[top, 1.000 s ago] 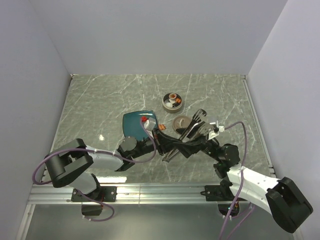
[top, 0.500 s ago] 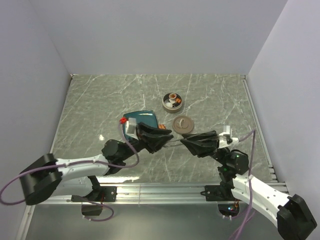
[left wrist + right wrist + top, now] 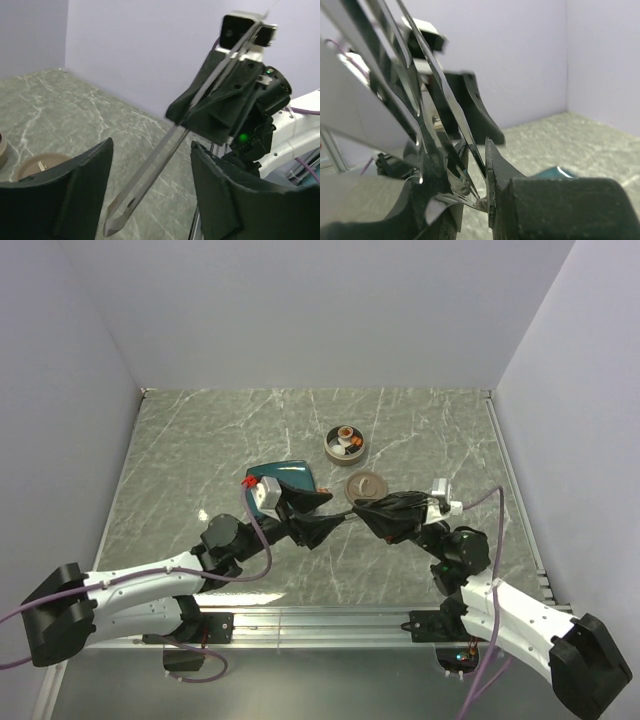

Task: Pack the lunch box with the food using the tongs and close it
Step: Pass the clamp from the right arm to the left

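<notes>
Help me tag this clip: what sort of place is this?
Likely a robot test cell: plain walls box in a marble-patterned table; left arm and right arm are bolted at its near edge.

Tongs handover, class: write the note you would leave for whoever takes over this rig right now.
Left gripper: open, fingers either side of the tongs, not touching.
Right gripper: shut on the tongs, held above the table.
Lunch box: open, some food inside; lid on the table beside it; teal plate partly hidden.
Done: some pieces packed.
Left: check the plate for food, pack it, fit the lid.
</notes>
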Robot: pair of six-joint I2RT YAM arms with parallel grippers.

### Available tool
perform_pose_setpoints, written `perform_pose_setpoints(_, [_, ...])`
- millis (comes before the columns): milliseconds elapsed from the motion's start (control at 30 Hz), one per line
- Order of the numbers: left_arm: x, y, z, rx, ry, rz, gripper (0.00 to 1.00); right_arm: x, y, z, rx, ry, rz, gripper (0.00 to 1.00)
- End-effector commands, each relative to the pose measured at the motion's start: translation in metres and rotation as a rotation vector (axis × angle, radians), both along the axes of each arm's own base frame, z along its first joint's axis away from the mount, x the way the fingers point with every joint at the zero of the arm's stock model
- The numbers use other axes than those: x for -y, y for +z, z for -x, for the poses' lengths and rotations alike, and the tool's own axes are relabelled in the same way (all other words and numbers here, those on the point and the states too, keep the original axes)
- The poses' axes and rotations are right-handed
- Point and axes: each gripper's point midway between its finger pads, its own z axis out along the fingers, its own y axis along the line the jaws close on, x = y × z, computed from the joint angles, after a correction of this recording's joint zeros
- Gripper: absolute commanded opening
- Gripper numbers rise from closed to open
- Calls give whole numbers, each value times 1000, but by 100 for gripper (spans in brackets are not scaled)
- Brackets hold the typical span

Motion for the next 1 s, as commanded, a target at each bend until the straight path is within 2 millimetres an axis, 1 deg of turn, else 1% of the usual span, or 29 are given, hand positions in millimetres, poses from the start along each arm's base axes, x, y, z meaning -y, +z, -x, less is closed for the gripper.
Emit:
perform_pose_setpoints(0, [-1, 34, 13, 124, -32, -19, 70, -1, 12, -11, 25, -44, 7, 25])
perform_pose_setpoints(67, [-1, 41, 14, 157, -26, -29, 72, -6, 5, -19, -7, -52, 50, 25])
perform_pose_setpoints(100, [0, 43, 16, 170, -34, -33, 74, -9, -2, -23, -29, -51, 70, 25])
perform_pose_setpoints(167, [3, 49, 18, 191, -50, -41, 77, -12, -10, -27, -54, -49, 97, 26])
perform_pose_setpoints(200, [7, 48, 19, 198, -66, -52, 78, -15, -16, -30, -70, -47, 112, 26])
perform_pose_setpoints(233, [11, 53, 20, 207, -75, -52, 78, -16, -18, -32, -77, -47, 119, 26])
perform_pose_setpoints(267, [16, 48, 19, 203, -87, -69, 79, -18, -23, -34, -89, -45, 131, 26])
perform_pose_setpoints(300, [20, 48, 19, 204, -95, -74, 80, -20, -24, -36, -94, -43, 138, 26])
perform_pose_setpoints(333, [22, 53, 19, 210, -102, -66, 80, -21, -25, -37, -99, -41, 145, 27])
perform_pose_setpoints(400, [28, 48, 18, 206, -112, -77, 81, -24, -29, -40, -111, -37, 160, 27])
perform_pose_setpoints(433, [30, 52, 17, 216, -111, -71, 81, -25, -30, -38, -110, -24, 168, 27])
perform_pose_setpoints(467, [33, 48, 13, 209, -101, -81, 81, -27, -32, -38, -114, -17, 175, 27])
perform_pose_setpoints(533, [37, 51, 9, 211, -85, -85, 82, -29, -34, -36, -111, -1, 181, 27])
perform_pose_setpoints(567, [39, 47, 4, 203, -73, -93, 82, -29, -35, -35, -109, 8, 187, 27])
perform_pose_setpoints(600, [40, 48, 3, 202, -66, -92, 82, -30, -37, -33, -111, 16, 194, 27])
perform_pose_setpoints(767, [47, 54, 0, 215, -70, -69, 83, -37, -46, -28, -108, 57, 237, 27])
perform_pose_setpoints(800, [48, 59, -1, 223, -65, -61, 84, -38, -45, -26, -101, 65, 239, 27])
perform_pose_setpoints(867, [52, 56, -6, 218, -58, -71, 84, -41, -49, -24, -97, 81, 253, 27])
perform_pose_setpoints(967, [55, 59, -7, 221, -59, -53, 84, -46, -52, -19, -83, 109, 280, 28])
